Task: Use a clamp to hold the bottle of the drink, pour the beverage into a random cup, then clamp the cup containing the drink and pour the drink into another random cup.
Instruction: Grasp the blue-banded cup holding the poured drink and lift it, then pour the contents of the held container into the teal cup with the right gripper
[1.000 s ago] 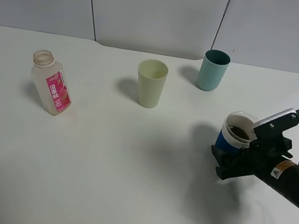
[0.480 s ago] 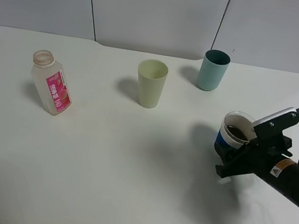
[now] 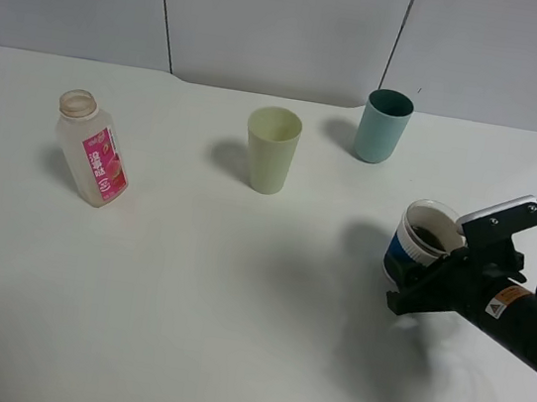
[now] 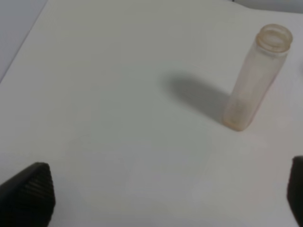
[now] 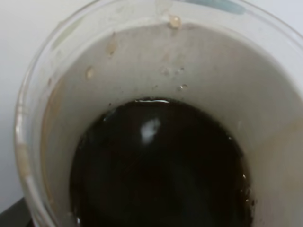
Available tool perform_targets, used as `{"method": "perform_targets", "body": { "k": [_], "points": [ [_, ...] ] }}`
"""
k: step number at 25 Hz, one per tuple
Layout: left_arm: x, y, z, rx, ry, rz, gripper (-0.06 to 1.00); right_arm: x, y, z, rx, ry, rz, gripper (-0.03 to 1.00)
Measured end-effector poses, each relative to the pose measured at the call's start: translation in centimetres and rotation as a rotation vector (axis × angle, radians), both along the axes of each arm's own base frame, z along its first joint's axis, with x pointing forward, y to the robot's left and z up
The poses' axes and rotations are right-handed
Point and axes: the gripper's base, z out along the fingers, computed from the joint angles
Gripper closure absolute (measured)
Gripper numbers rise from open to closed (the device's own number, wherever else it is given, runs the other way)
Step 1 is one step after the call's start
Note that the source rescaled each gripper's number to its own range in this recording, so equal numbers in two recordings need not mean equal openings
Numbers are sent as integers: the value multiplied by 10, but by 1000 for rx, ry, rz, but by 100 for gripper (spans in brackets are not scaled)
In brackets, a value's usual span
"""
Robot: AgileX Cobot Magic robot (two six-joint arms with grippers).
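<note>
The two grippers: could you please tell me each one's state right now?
Left gripper: open, holding nothing.
Right gripper: closed on the blue-banded cup.

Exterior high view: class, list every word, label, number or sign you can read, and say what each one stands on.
Pink label on the bottle: white characters, too small to read.
Yellow sticker on the right arm: a warning triangle; its print is too blurred to read.
Both wrist views: no text at all.
Nothing here can be quoted letter for letter.
</note>
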Motion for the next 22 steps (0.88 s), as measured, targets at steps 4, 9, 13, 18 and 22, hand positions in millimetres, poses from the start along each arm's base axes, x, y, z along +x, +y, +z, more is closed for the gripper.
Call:
{"method": "perform_targets", "body": {
  "k": [4,9,13,18,22],
  "points": [
    [0,0,0,0,0,0,-6,0,0,3,67,11,-37,97],
    [0,0,0,0,-2,0,-6,5,0,33,179,-102,-92,97],
    [0,0,0,0,-4,0,-6,7,-1,49,191,-128,-103,97],
    [0,0,0,0,-4,0,-6,18,1,83,218,-97,-127,97],
    [0,0,0,0,-4,0,-6,30,4,113,226,-103,-137,97]
  ]
}}
